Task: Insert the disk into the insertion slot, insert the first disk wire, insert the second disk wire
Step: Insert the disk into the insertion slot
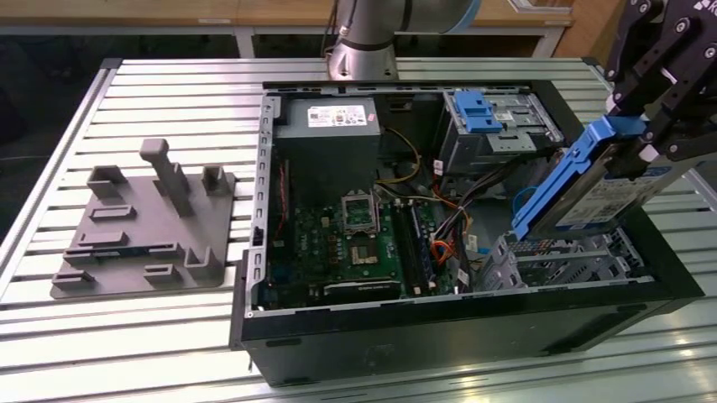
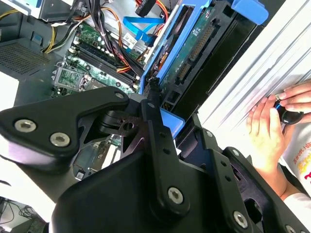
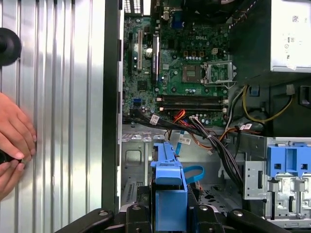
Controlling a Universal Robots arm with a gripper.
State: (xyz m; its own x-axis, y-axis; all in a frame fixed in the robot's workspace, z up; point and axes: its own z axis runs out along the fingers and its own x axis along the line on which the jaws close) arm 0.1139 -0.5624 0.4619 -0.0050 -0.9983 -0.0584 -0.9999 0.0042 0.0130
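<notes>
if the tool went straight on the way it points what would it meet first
Probably the insertion slot: the tool holds the disk tilted above it, so the disk's lower end would touch it first; depth is unclear.

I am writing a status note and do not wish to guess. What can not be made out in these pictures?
- Exterior view: the lower end of the disk covers the opening of the insertion slot; whether it has entered is unclear.
- First wrist view: the claw is partly cut off by the picture's edge.
- Second wrist view: a person's fingers partly hide a small black object.
</notes>
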